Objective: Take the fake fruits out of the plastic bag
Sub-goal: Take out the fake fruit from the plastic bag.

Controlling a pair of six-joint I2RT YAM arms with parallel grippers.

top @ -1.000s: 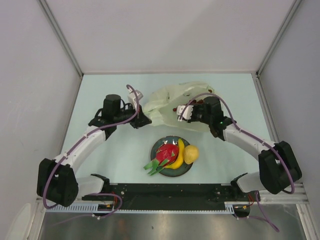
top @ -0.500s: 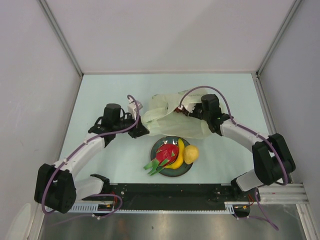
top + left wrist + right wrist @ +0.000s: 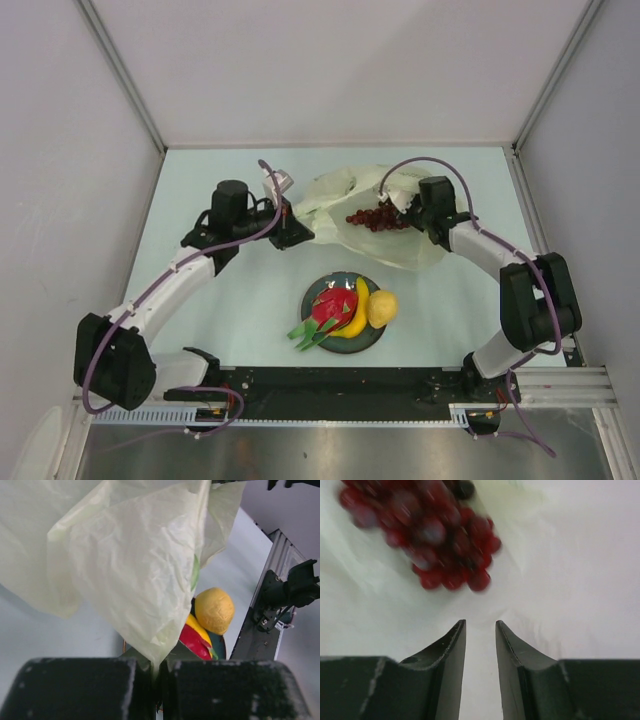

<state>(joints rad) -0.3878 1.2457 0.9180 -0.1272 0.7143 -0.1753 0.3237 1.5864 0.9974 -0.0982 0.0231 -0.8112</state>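
A dark round plate [image 3: 315,292] sits centred on the near part of a pale blue-green table [image 3: 200,190], which is closed in by white walls [image 3: 330,70] left, right and far, with a black strip [image 3: 340,378] along its near edge.

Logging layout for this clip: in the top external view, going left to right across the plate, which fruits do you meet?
On the plate: dragon fruit → banana → lemon.
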